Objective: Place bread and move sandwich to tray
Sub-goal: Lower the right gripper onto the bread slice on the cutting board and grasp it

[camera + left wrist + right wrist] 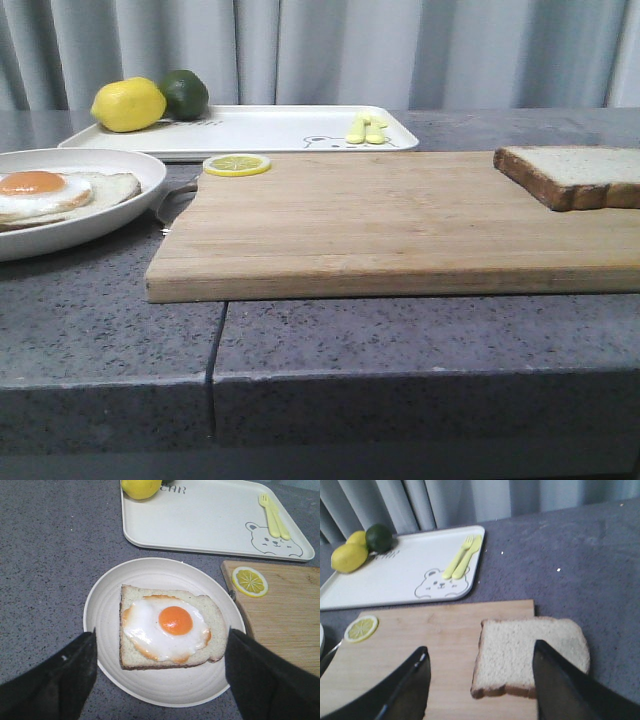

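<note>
A thick slice of bread (530,655) lies flat on the wooden cutting board (390,225), at the board's three o'clock end, one edge hanging out over the grey table (110,330). The right hand (480,685) hovers above it, fingers spread wide, one tip over the slice and the other over bare wood, touching nothing. To lift well, it would centre over the slice, come straight down and pinch across opposite crusts gently, since soft bread likely squashes.

At nine o'clock from the board sits a round white plate (107,610) carrying a flatter slice topped with a fried egg (167,625), the open half of the sandwich. The left hand (160,672) hangs over it, fingers spread either side, empty.

At twelve o'clock lies the white tray (270,130), holding a lemon (128,104), a lime (186,93) and yellow cutlery (366,129). A lemon slice (237,164) rests on the board's far left corner.
</note>
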Controlling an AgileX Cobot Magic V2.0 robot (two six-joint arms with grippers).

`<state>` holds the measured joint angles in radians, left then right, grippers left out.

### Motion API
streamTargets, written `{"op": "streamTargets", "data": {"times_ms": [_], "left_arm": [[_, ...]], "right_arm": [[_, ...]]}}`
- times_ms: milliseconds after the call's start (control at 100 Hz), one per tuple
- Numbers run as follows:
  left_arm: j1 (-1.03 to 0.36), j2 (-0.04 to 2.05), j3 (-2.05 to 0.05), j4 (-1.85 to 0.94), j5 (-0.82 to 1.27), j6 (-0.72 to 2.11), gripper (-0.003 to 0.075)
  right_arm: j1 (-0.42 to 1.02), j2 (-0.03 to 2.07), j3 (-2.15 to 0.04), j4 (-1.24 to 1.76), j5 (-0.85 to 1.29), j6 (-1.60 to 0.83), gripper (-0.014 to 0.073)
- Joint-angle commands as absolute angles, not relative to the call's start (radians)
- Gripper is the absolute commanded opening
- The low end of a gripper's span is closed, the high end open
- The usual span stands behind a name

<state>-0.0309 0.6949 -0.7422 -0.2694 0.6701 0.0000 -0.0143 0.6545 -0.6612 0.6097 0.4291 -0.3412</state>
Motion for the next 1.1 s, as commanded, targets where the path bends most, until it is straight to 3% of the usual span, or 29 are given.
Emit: {"op": "streamTargets", "data": {"times_ms": [0, 160, 330, 1090], "left_arm": [[-0.027, 0.698, -0.778, -0.291, 0.609, 0.0, 0.0501], [-0.027, 0.698, -0.778, -0.291, 0.609, 0.0, 0.0501], [-0.027, 0.698, -0.778, -0.291, 0.609, 0.0, 0.0501], [-0.027, 0.698, -0.778, -0.291, 0.609, 0.0, 0.0501]], "right_arm": [[-0.093, 0.685, -0.697, 0.775, 0.335, -0.485, 0.0457], [-0.251, 0.773, -0.696, 1.07, 0.391, -0.723, 0.0457], [-0.317, 0.901, -0.683, 1.281, 0.435, -0.847, 0.0457], [-0.454, 1.24, -0.668, 1.505, 0.637, -0.964, 0.0457]]}}
